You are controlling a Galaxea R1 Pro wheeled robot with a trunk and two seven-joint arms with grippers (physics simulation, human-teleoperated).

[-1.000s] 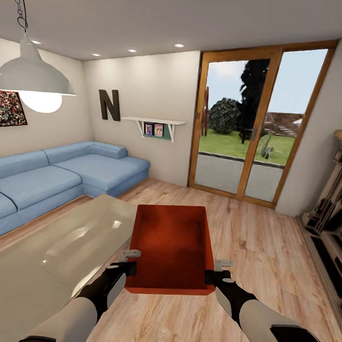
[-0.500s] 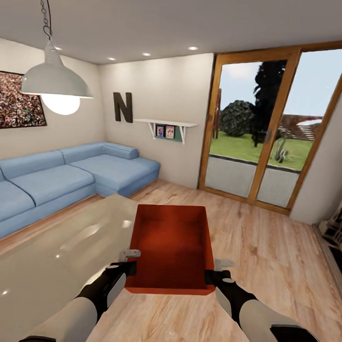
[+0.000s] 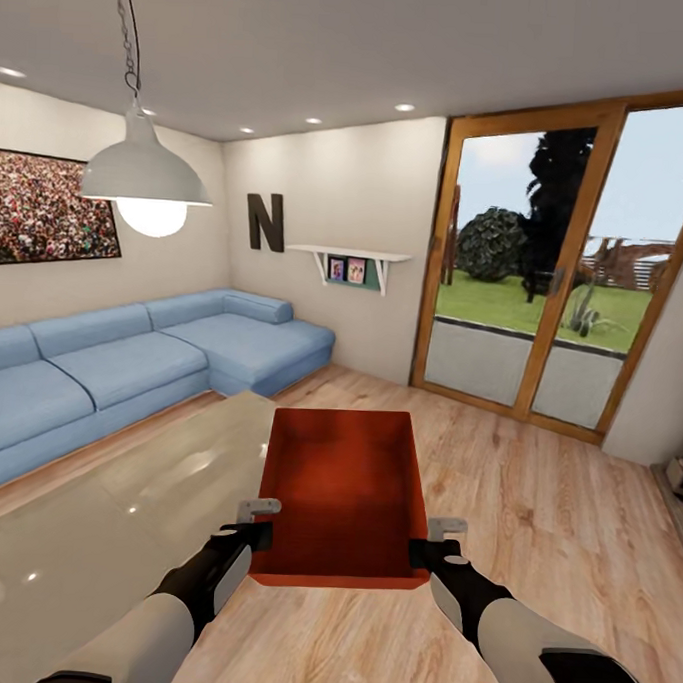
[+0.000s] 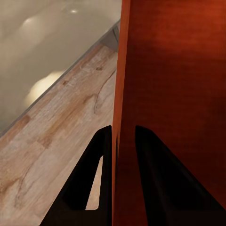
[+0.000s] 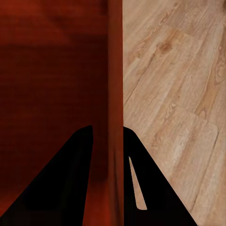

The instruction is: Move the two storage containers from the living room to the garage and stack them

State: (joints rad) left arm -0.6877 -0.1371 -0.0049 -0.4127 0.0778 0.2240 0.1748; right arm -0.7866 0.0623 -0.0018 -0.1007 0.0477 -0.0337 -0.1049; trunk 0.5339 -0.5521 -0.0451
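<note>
An orange-red storage container (image 3: 341, 502) hangs in front of me above the wood-plank floor of the living room, held level between both arms, open side up and with nothing inside. My left gripper (image 3: 260, 523) is shut on its left wall (image 4: 123, 94), one finger on each side of the wall. On the right wall (image 5: 113, 94) my right gripper (image 3: 433, 543) is clamped shut in the same way.
A glossy beige table (image 3: 101, 529) lies low at my left, touching distance from the container. Behind it a blue corner sofa (image 3: 130, 360) lines the wall. A pendant lamp (image 3: 145, 181) hangs at upper left. Wood-framed glass doors (image 3: 565, 283) stand ahead right, with open plank floor (image 3: 552, 533) before them.
The whole view has swung to the left: sofa, doors and lamp slide rightward in the picture, and the dark shelf unit at the right edge has left. Container and grippers stay fixed relative to me.
</note>
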